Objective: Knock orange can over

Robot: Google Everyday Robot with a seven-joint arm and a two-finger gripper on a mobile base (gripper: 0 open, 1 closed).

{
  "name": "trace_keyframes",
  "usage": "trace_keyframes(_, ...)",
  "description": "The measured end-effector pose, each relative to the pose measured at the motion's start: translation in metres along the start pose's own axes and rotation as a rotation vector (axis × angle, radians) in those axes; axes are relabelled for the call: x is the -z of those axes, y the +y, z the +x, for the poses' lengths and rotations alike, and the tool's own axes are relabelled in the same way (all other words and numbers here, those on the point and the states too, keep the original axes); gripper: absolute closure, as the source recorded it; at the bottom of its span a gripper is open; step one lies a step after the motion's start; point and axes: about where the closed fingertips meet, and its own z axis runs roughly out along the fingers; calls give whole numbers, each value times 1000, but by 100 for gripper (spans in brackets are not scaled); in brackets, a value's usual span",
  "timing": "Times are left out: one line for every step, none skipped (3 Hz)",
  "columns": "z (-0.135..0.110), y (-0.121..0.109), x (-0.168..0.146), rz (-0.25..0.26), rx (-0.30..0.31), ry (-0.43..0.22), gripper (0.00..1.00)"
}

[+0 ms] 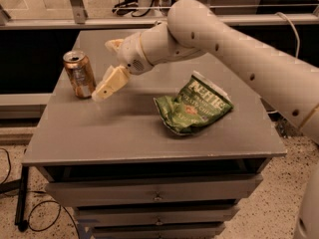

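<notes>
White robot arm (pixel 224 39) comes in from lower right, in front & right of the copper-orange aluminium drink can (pixel 79 74), elbow bent, forearm slanting down-left toward it. Gripper (pixel 103 69) sits just right of can, wrist rolled, jaws spread wide, holding nothing. Lower cream finger (pixel 112 81) points down-left, tip by can's lower right side; touching or not, can't tell. Upper finger (pixel 114 45) mostly hidden behind wrist. Arm cut off at right edge.

Can stands upright on grey metal-look table top (pixel 124 133), long axis vertical, silver top up, pale label patch facing fwd. Crumpled green crisp bag (pixel 193 105) lies well right of can.
</notes>
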Motion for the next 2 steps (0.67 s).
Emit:
trace_keyframes(4, -13, -36, -6, -5, -41, 0)
trace_keyframes(4, -19, -61, -18, -20, -80, 18)
